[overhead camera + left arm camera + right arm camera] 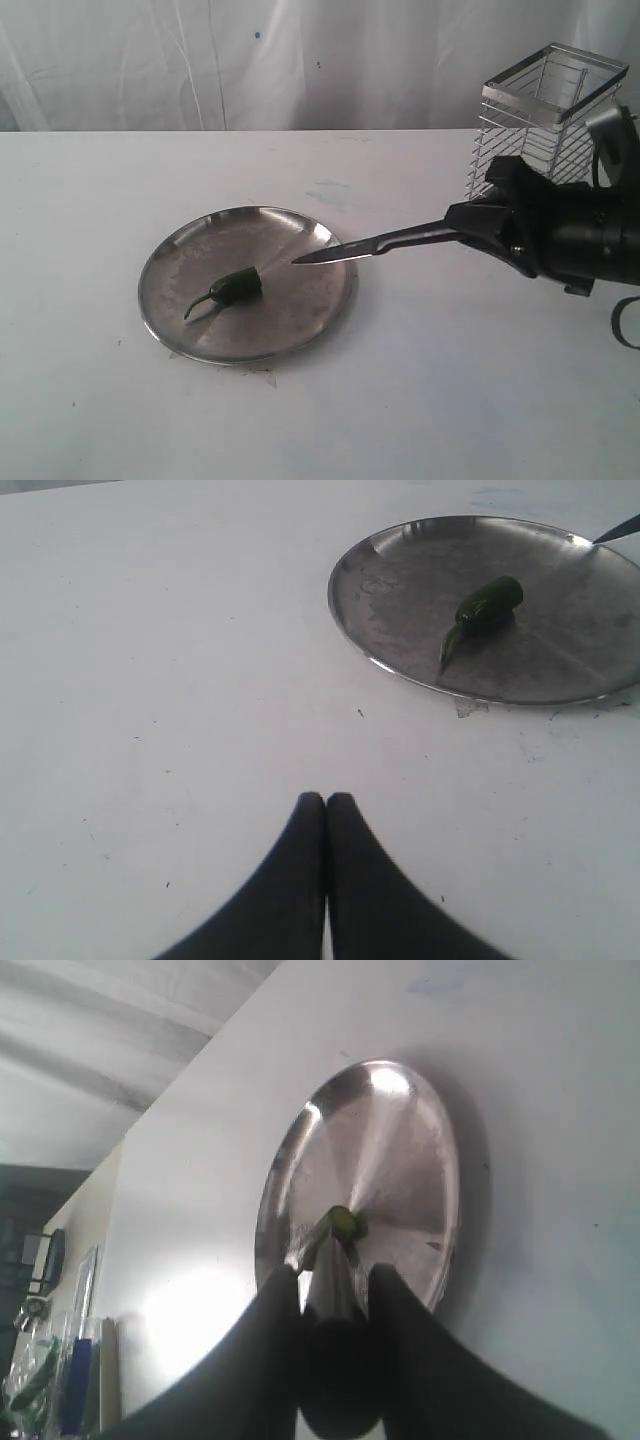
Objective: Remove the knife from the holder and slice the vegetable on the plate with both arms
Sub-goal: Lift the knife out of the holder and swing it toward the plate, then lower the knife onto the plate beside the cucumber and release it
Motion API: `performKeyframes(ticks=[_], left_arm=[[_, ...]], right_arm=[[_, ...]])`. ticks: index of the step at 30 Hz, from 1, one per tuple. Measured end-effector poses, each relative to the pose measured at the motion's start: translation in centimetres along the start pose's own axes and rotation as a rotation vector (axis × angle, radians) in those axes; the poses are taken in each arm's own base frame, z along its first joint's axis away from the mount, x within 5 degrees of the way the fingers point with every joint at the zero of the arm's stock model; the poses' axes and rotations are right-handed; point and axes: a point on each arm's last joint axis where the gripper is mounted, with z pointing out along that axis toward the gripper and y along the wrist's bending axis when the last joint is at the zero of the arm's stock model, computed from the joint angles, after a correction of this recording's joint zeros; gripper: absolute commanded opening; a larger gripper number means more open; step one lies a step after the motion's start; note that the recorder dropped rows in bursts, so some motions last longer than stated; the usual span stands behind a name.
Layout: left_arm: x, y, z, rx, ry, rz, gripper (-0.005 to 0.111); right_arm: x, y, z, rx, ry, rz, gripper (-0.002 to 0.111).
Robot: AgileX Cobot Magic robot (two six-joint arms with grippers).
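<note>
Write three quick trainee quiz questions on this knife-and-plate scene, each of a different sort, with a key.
1. True or false: the knife is out of the holder.
2. Which gripper grips the knife? A) left B) right
3. Fill in: the vegetable lies on the ____.

Key:
1. True; its tip is over the plate.
2. B; the right gripper clamps the handle, while the left gripper is shut and empty.
3. Plate.

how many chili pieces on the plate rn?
1. A single green chili with its stem lies near the middle of the plate, just beyond the tip of the knife held by the right gripper. No cut pieces visible.
</note>
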Motion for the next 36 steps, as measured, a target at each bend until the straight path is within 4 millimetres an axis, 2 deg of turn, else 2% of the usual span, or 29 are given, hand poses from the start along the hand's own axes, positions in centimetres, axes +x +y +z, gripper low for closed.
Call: performKeyframes(ticks=[6, 12, 23, 31, 36], left_arm=[[0.0, 0.0, 0.0, 0.0, 0.0, 0.0, 0.0], [0.0, 0.0, 0.0, 0.0, 0.0, 0.0, 0.0], [0.0, 0.0, 0.0, 0.0, 0.0, 0.0, 0.0], [0.0, 0.0, 0.0, 0.0, 0.0, 0.0, 0.0], [0.0, 0.0, 0.0, 0.0, 0.0, 0.0, 0.0]], right_arm=[[-2.3, -0.9, 2.5, 0.024, 0.005, 0.174, 0.0], [-3.5, -2.6, 5.6, 0.025, 0.062, 0.232, 0.0], [-5.2, -4.0, 10.3, -0.152, 0.185, 0.118, 0.0], [-4.9, -5.9, 12.4, -0.178, 0.231, 0.111, 0.0], [-4.5, -6.2, 12.8, -0.229, 0.258, 0.078, 0.0]])
